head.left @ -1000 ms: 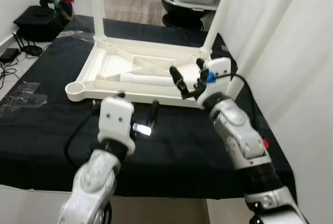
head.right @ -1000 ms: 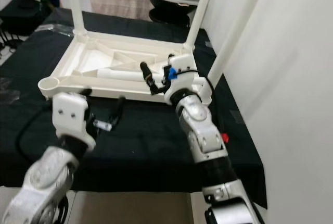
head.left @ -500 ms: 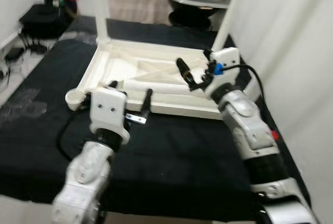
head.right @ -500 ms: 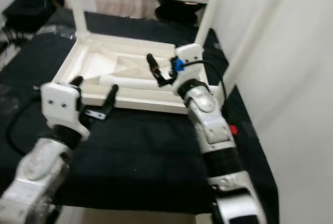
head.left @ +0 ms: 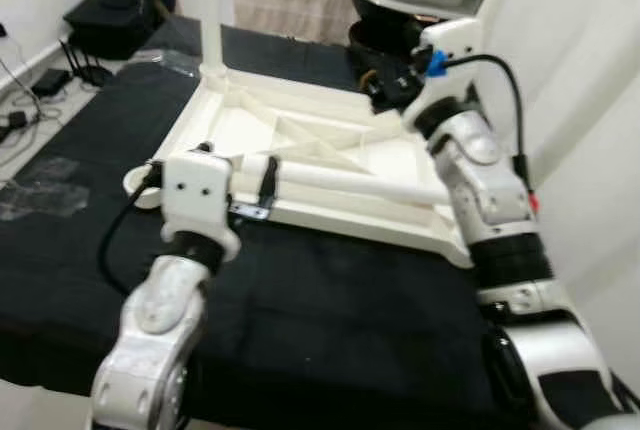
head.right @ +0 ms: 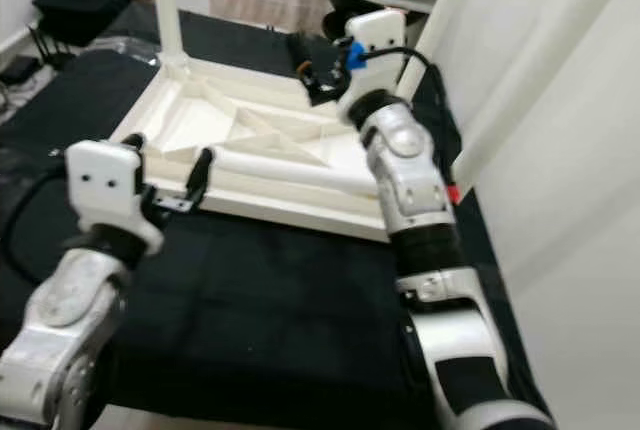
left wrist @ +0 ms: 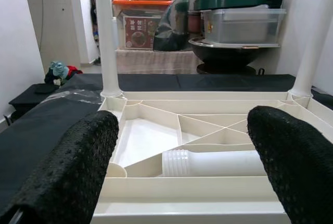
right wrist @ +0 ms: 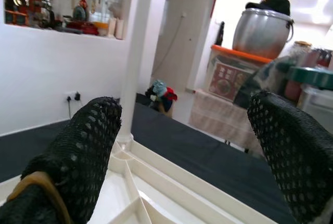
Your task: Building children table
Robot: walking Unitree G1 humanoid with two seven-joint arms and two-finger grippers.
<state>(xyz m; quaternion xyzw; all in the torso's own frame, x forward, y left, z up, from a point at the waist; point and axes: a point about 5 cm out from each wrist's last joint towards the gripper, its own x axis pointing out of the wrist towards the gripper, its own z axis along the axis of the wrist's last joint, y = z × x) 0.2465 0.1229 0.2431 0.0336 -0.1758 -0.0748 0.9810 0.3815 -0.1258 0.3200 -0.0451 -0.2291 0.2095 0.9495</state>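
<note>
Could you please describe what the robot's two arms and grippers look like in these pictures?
Both arms are jointed silver-white shells with black cables. The left gripper has a boxy white housing and long black fingers. The right gripper bears a blue marking. Up close, the fingers show a black mesh texture.

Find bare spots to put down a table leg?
Free: black cloth between tabletop and the near edge; also cloth left of the tabletop. Crowded: inside the tabletop, where a loose leg lies and the left gripper and right gripper hover.

The upright table legs (head.left: 210, 10) run off the top edge. The right gripper (head.left: 385, 90) looks dark and blurred against the clutter, but its fingers are spread wide open.
</note>
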